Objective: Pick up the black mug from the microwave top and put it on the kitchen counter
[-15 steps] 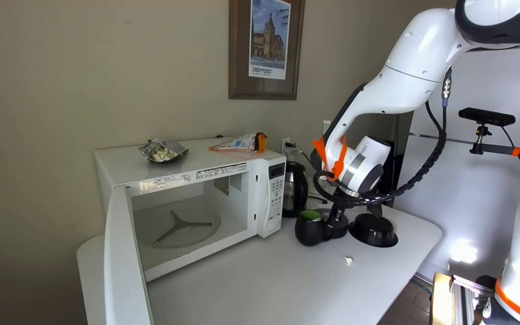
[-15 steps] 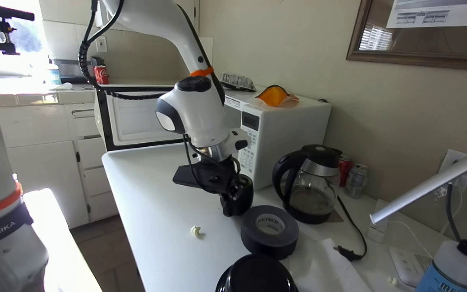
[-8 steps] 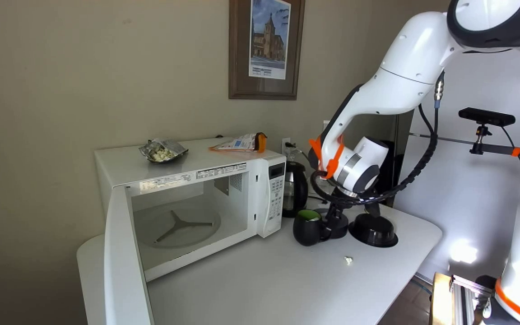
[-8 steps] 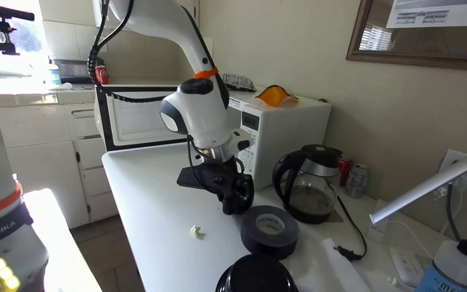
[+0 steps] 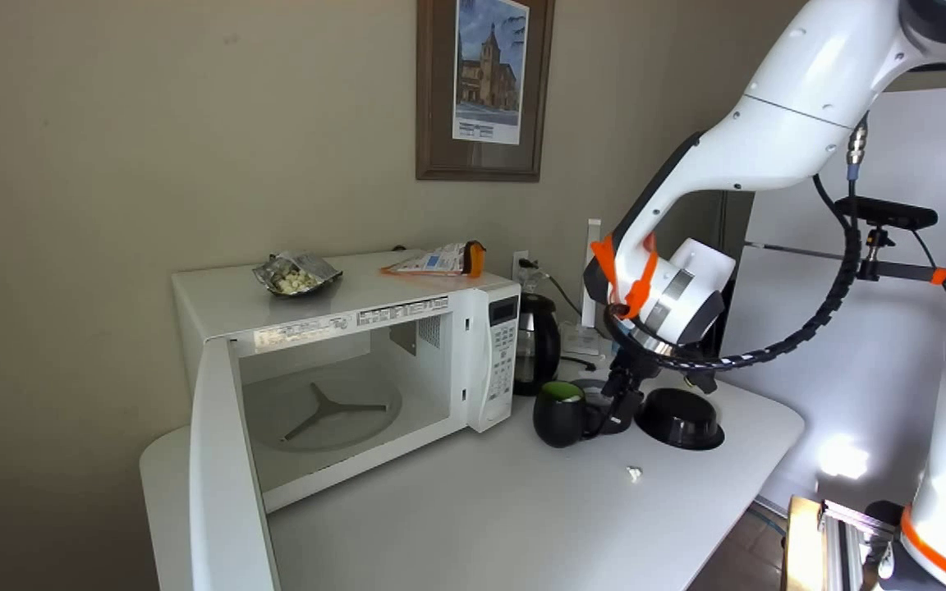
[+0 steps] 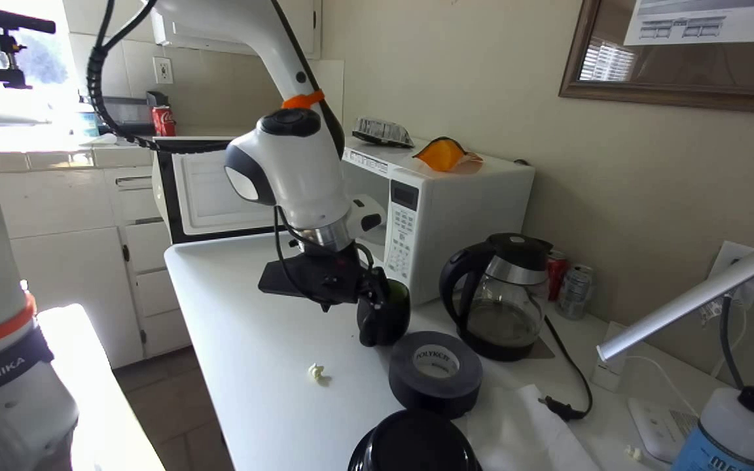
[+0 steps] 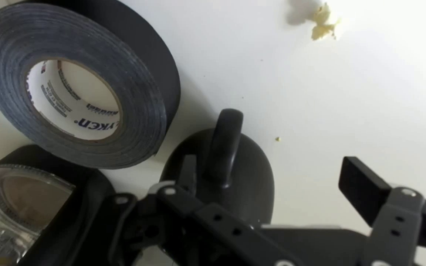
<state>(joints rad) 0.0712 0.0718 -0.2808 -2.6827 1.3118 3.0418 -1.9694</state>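
Observation:
Upright on the pale kitchen counter stands the black mug, green inside, just beside the white microwave, not on its top. Its handle points toward my gripper. In the wrist view the jaws are spread wide with nothing gripped. One finger overlaps the mug's body near the handle; whether it touches cannot be told. The opposite finger hangs over bare counter. In an exterior view the gripper is at the mug's handle side, partly covering it.
A roll of black tape sits close to the mug, with a glass kettle behind. A black bowl lies upside down further along. The microwave door hangs open. Two bags, one foil, rest on top.
The mug shifted slightly with the gripper at first. Since then the jaws have opened and the arm has drawn back and up from the handle, while the mug stays standing in place.

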